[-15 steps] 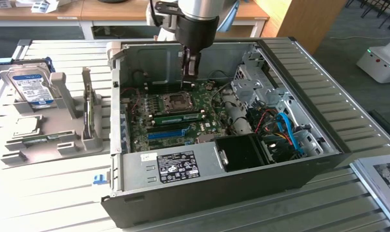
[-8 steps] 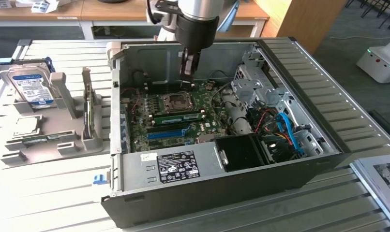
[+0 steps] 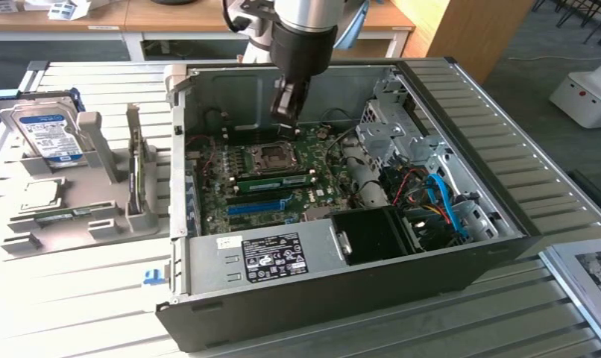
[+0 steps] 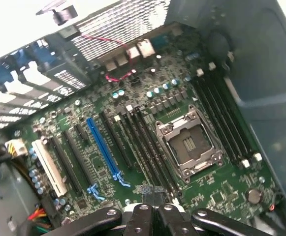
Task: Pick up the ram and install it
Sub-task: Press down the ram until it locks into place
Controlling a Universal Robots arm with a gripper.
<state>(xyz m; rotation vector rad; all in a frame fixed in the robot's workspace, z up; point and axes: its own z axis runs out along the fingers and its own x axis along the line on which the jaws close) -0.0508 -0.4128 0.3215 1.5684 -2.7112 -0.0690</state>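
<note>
The open computer case (image 3: 380, 246) lies on its side on the surface (image 3: 82, 298), with the motherboard (image 3: 271, 186) flat inside it. A ram stick (image 3: 273, 180) sits in a slot on the motherboard, just in front of the processor socket (image 3: 277, 155). The claw (image 3: 285, 112) hangs inside the case above the board, behind the socket. On the exterior view's left, right beside the case, a rack (image 3: 82, 216) stands on the surface, holding a hard drive (image 3: 47, 134) upright.

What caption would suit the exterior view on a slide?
Robot arm's shut end effector inside an open computer case, above the motherboard's empty processor socket; a ram stick sits slotted nearby.
</note>
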